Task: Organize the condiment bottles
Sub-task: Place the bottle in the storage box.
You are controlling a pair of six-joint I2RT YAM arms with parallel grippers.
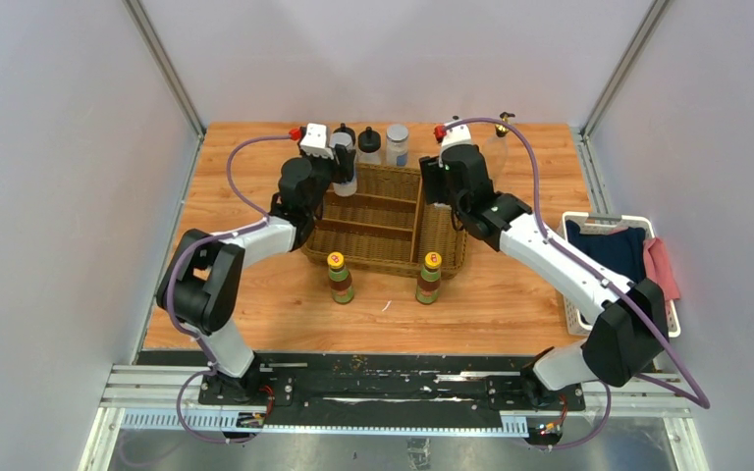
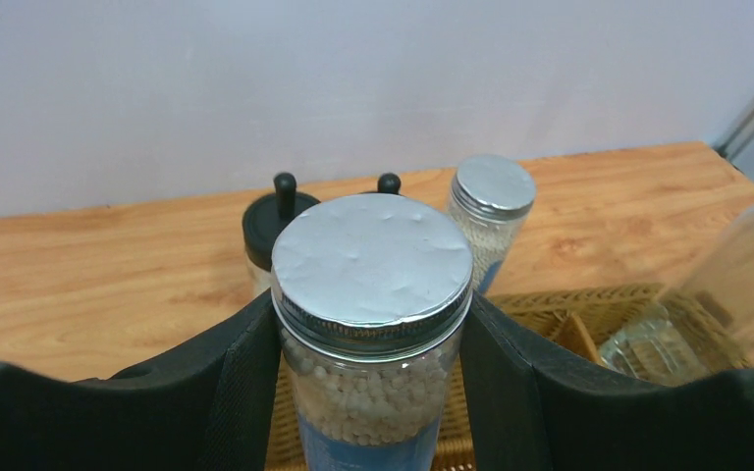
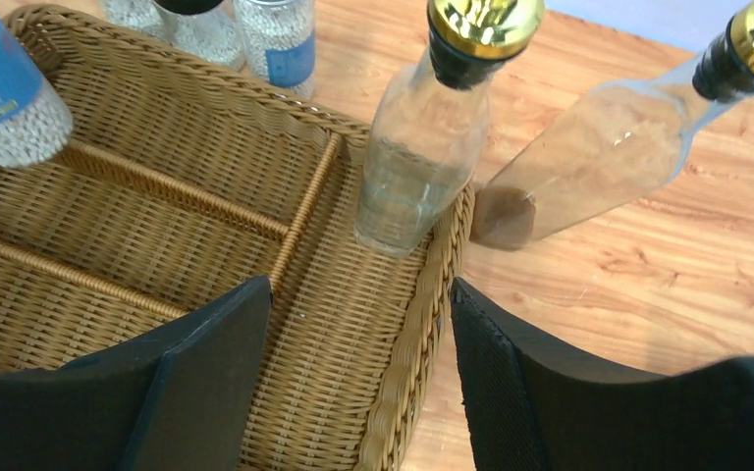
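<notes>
- Left gripper (image 2: pixel 371 329): clamped on the grey-lidded jar (image 2: pixel 371 265) just under its lid, holding it above the far-left corner of the basket (image 1: pixel 393 257). Risk: the smooth jar slips from this high grip. If let go above a divider, it could tip over.
- Right gripper (image 3: pixel 358 304): jaws spread, empty, above the basket's right compartment. Risk: fingers coming down catch the rim and shove the basket.
- Gold-topped bottle (image 3: pixel 417 147): standing in that compartment's far corner. Tall, so a nudge could topple it.
- Second gold-topped bottle (image 3: pixel 599 157): on the table, base just beside the rim. It seems to lean, but I cannot tell if it truly does.
- Yellow-capped bottles (image 1: pixel 340 278): on the table at the basket's near side, not yet sorted.
</notes>
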